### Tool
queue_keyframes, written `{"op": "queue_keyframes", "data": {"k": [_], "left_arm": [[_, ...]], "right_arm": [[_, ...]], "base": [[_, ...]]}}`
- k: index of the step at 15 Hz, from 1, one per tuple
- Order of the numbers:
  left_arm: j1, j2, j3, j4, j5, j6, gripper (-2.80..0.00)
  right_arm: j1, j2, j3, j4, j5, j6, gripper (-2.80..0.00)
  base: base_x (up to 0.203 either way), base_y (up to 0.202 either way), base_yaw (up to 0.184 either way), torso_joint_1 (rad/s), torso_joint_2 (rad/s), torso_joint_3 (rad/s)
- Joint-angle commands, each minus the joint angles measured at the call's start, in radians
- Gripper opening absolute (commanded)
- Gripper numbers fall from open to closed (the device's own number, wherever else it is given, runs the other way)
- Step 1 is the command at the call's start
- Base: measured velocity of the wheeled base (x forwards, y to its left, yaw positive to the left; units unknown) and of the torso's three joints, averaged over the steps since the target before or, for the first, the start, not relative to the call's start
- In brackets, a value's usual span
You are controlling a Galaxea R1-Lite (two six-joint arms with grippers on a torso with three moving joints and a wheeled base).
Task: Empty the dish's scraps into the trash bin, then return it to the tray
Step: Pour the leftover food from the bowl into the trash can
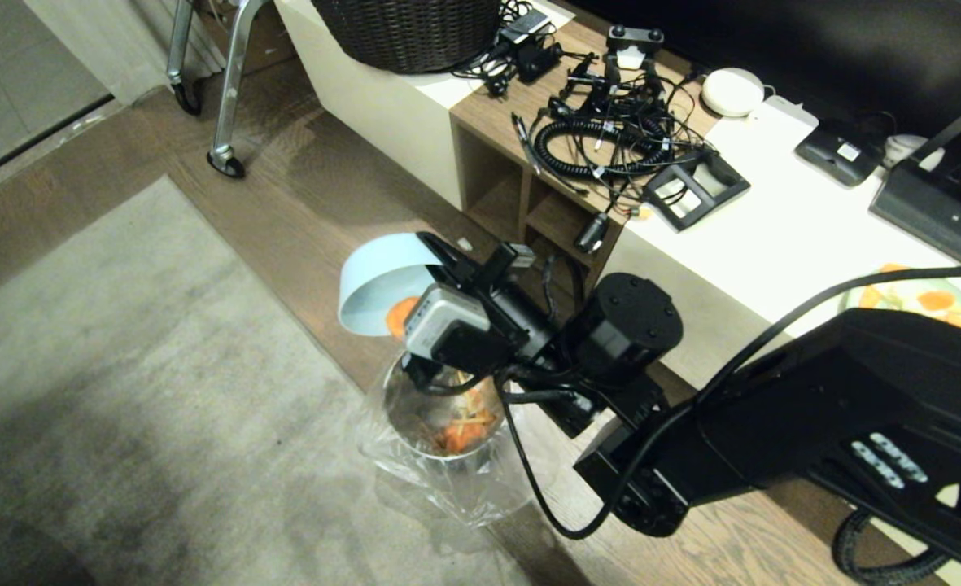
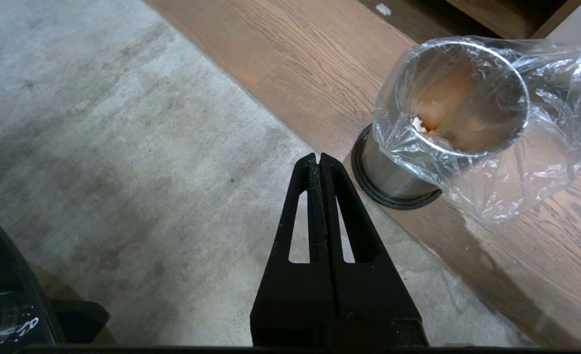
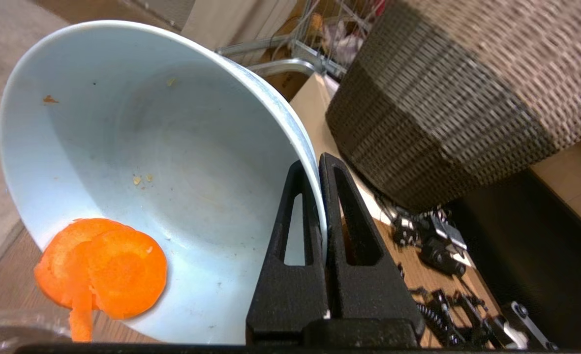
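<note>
You are in a home living room: a grey carpet (image 1: 122,391) on the wooden floor (image 1: 301,203), a low media cabinet (image 1: 529,163) with tangled cables (image 1: 610,130), and a woven basket (image 1: 407,28).

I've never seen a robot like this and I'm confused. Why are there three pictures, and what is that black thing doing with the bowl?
It's a robot with two arms. One picture comes from its head, the others from cameras on each wrist. The right gripper pinches the rim of the dish, tipped over the trash bin on the floor. Some scraps lie in the bin; carrot slices cling at the dish's lower edge. The left gripper hangs shut and empty beside the bin.
</note>
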Motion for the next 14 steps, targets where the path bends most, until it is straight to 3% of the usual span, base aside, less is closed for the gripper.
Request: {"op": "queue_keyframes", "data": {"k": [1,7,12,14], "left_arm": [[0.000,0.000,0.000,-0.001,0.000,0.000,-2.80],[0.000,0.000,0.000,-0.001,0.000,0.000,-2.80],[0.000,0.000,0.000,-0.001,0.000,0.000,-2.80],[0.000,0.000,0.000,-0.001,0.000,0.000,-2.80]], "right_arm": [[0.001,0.001,-0.024,-0.048,0.025,-0.001,-2.80],[0.002,0.010,-0.089,-0.048,0.098,0.058,-2.80],[0.004,0.012,-0.091,-0.048,0.107,0.123,-2.80],[0.004,0.010,-0.097,-0.048,0.176,0.134,-2.80]], "base": [[0.000,0.000,0.000,0.000,0.00,0.000],[0.000,0.000,0.000,0.000,0.00,0.000],[0.000,0.000,0.000,0.000,0.00,0.000],[0.000,0.000,0.000,0.000,0.00,0.000]]}}
